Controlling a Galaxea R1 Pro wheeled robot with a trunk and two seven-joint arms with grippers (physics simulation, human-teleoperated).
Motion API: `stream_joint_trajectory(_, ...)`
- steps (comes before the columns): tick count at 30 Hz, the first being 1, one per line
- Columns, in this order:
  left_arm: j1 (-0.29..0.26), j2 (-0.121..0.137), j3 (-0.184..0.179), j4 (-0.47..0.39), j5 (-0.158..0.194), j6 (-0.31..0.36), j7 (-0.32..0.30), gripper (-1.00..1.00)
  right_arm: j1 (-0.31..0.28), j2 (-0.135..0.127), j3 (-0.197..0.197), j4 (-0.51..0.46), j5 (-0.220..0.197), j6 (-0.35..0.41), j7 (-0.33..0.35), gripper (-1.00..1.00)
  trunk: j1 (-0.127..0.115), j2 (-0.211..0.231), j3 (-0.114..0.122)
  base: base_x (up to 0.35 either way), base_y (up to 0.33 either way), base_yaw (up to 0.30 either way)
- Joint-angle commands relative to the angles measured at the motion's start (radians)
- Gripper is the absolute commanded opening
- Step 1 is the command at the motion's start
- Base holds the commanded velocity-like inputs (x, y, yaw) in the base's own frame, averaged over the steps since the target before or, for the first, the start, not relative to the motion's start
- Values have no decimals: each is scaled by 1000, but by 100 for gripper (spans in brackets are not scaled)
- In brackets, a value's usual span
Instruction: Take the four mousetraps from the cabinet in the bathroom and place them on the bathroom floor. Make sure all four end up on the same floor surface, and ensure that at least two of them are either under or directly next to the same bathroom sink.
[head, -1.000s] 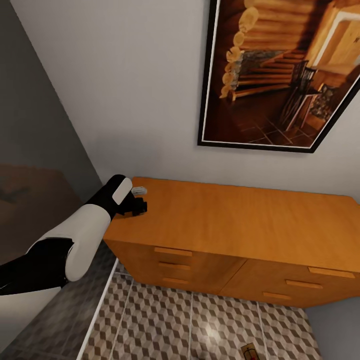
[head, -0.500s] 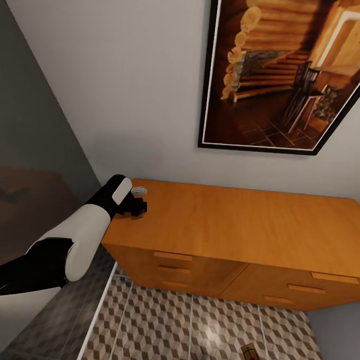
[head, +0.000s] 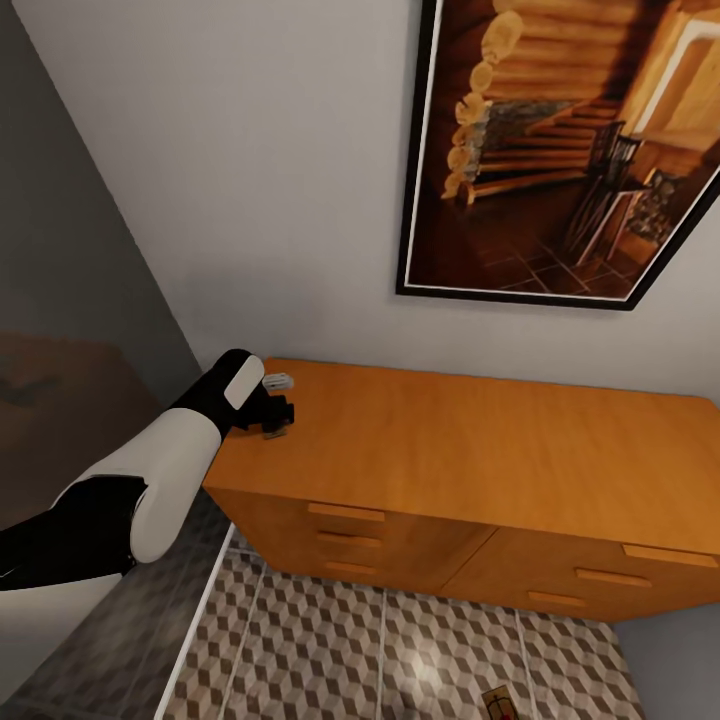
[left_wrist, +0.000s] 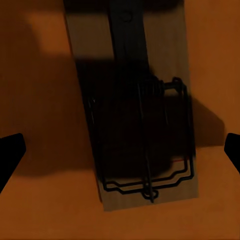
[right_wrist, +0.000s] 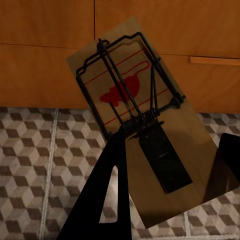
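A flat tan wooden mousetrap (left_wrist: 137, 107) with dark wire parts lies on top of the wide orange-brown wooden cabinet (head: 480, 450). The left gripper (left_wrist: 120, 150) hangs over it, its two dark fingers spread wide on either side, not touching it. In the head view this gripper (head: 272, 418) sits at the cabinet's left end.

The right gripper (right_wrist: 165, 190) pinches a second tan mousetrap (right_wrist: 137, 117) with a red mouse picture, held tilted above the brown and white cube-pattern floor tiles (right_wrist: 40, 165). In the head view this mousetrap (head: 499, 704) looks small before the cabinet.
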Motion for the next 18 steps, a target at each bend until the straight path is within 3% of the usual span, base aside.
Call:
stream_joint_trajectory(1, -1, 0, -1, -1, 10, 2, 9, 100, -1, 0, 9, 0, -5, -2, -6, -100, 0, -2, -2, 0, 0, 0)
stream_joint_trajectory(8, -1, 0, -1, -1, 10, 2, 9, 100, -1, 0, 9, 1, -5, -2, -6, -100, 0, -2, -4, 0, 0, 0)
stream_joint_trajectory(9, -1, 0, -1, -1, 9, 2, 9, -100, -1, 0, 9, 0, -5, -2, -6, -100, 0, -2, -4, 0, 0, 0)
stream_joint_trajectory(18, 0, 1, -1, -1, 9, 2, 9, -100, -1, 0, 9, 1, -5, -2, -6, -100, 0, -2, -4, 0, 0, 0)
